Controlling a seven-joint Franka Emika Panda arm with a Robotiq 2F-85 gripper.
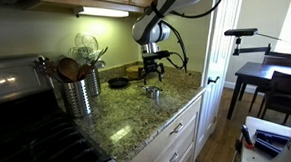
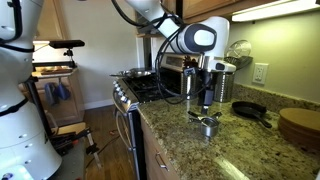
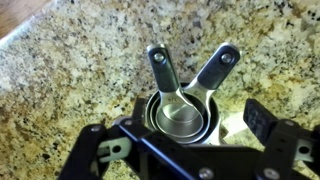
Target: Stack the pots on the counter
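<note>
My end effector (image 3: 178, 128) is fully open and holds nothing. It hangs above the pots, jaws clear of them; there's no contact. The pots are nested one inside the other on the speckled worktop (image 3: 60, 90), with both short handles (image 3: 160, 68) fanned out in a V toward the top of the wrist view. In both exterior views the pots (image 1: 155, 93) (image 2: 207, 124) sit directly below me. Black pan (image 2: 251, 110) lies behind them, apart. Utensil canister (image 1: 79, 91) stands further along the worktop, beside the stove (image 2: 140, 85).
</note>
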